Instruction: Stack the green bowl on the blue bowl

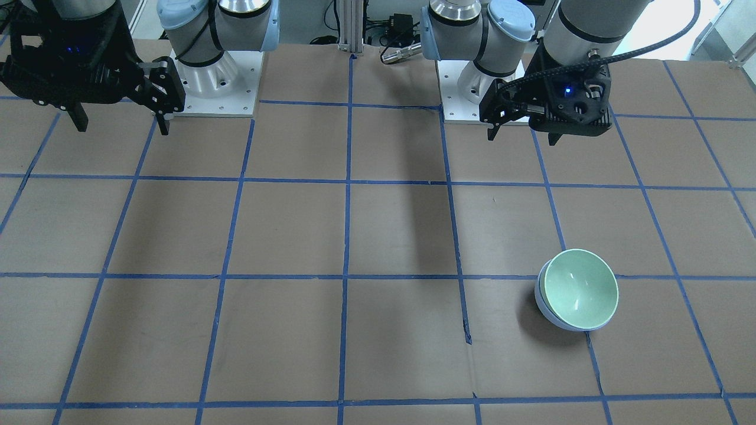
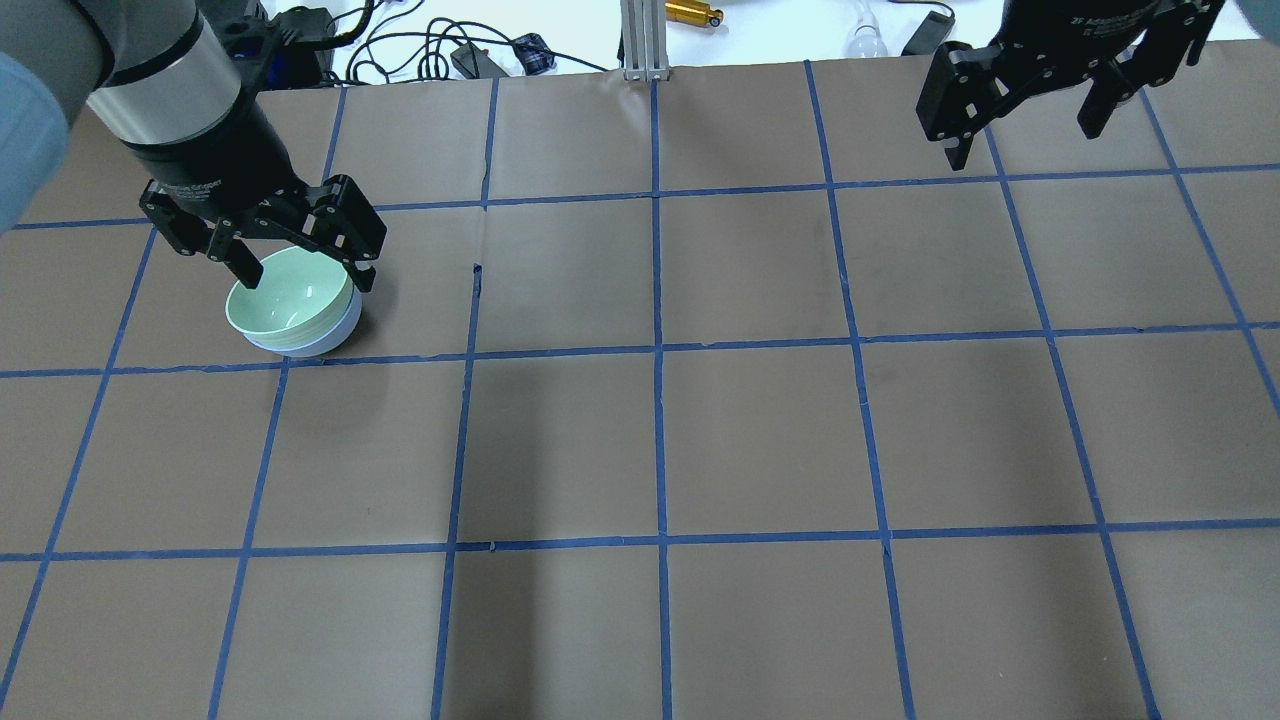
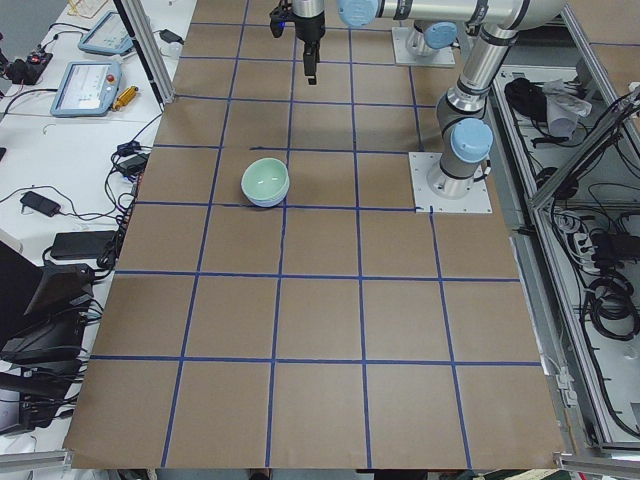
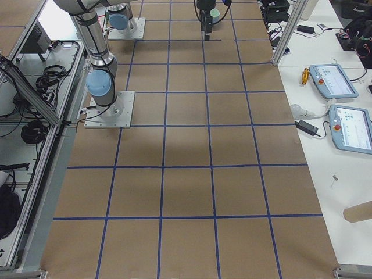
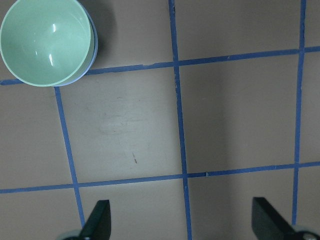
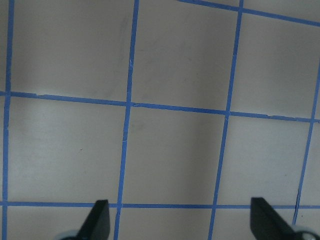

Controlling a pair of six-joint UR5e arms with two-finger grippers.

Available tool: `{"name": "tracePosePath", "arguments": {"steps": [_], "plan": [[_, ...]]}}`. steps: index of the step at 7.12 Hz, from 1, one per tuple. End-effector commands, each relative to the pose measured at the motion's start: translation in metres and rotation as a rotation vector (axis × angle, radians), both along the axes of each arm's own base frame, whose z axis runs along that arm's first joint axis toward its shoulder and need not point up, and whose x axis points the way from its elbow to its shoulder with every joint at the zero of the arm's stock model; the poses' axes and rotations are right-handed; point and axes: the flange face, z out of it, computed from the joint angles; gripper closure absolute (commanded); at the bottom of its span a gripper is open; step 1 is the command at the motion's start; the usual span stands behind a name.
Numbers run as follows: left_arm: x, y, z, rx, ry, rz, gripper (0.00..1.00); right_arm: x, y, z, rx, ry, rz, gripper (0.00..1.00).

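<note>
The green bowl (image 1: 582,288) sits nested inside the blue bowl (image 1: 546,313) on the brown table, tilted a little; only a band of the blue bowl shows beneath it. The stack also shows in the overhead view, green bowl (image 2: 290,295) in blue bowl (image 2: 322,343), and at the top left of the left wrist view (image 5: 45,40). My left gripper (image 1: 522,139) is open and empty, raised above the table, apart from the bowls on the side of its base. My right gripper (image 1: 121,128) is open and empty, raised near its own base.
The table (image 2: 760,430) is brown paper with a blue tape grid. Both arm bases (image 1: 215,82) stand at the robot's edge. Cables and small devices (image 2: 480,50) lie beyond the far edge. Tablets and gear lie on a side bench (image 3: 90,85).
</note>
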Motion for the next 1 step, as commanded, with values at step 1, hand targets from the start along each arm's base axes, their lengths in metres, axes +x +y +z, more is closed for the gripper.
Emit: {"name": "tracePosePath", "arguments": {"steps": [1], "plan": [[-0.0003, -0.0006, -0.0001, 0.000, 0.003, 0.000, 0.00, -0.0005, -0.0001, 0.0000, 0.000, 0.000, -0.001, 0.00]]}}
